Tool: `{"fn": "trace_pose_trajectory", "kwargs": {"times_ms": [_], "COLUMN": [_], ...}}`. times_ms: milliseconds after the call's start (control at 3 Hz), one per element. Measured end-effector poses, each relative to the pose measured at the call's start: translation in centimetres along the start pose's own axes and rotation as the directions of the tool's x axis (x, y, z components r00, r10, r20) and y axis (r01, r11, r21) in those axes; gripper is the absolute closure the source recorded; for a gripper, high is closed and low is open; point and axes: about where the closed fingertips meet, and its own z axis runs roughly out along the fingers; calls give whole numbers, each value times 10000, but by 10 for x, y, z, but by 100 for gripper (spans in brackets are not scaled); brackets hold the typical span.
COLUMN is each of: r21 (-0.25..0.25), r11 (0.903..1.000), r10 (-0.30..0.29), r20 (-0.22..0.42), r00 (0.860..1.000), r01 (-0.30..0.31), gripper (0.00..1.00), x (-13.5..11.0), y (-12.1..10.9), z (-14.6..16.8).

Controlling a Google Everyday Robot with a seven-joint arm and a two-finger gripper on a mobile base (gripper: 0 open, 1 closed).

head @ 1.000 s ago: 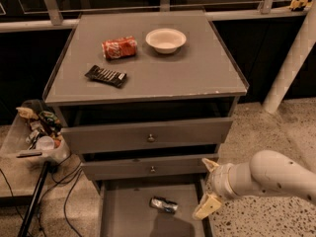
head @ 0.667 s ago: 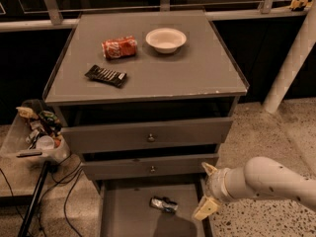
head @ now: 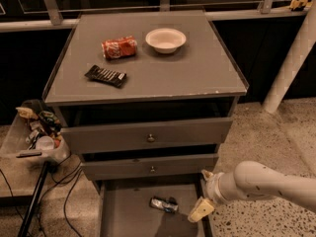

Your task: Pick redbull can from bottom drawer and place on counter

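The redbull can [head: 164, 204] lies on its side on the floor of the open bottom drawer [head: 128, 216], near the middle. My gripper [head: 203, 195] hangs at the drawer's right edge, just right of the can and apart from it; its two pale fingers [head: 200, 210] stand spread, open and empty. The white arm [head: 266, 182] reaches in from the right. The counter [head: 197, 73] is the flat grey cabinet top above.
On the counter lie a crushed red-orange soda can [head: 119, 47], a white bowl [head: 166, 39] and a dark snack wrapper [head: 105, 75]. Two knobbed drawers [head: 148, 137] sit above the bottom one. A bin of clutter [head: 37, 135] and cables stand at the left.
The arm has shifted slightly left and down toward the drawer. The can has not moved.
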Motion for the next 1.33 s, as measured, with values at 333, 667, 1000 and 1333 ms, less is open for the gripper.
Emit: {"fn": "trace_pose_trajectory", "kwargs": {"times_ms": [333,667,1000,1333], "r21": [-1,-146,-369,-599], "r11": [10000,9999,9993,9978], "r10": [0,49,65,-176], "r20": [0,-30,563,1718], "r00": [10000,10000,9984,9850], "r01": [0,-49,-44,283], "gripper": [0,0,0,0], "x": [0,3,9,19], "y": [0,-5,-13,-18], "z": [0,21,50,77]}}
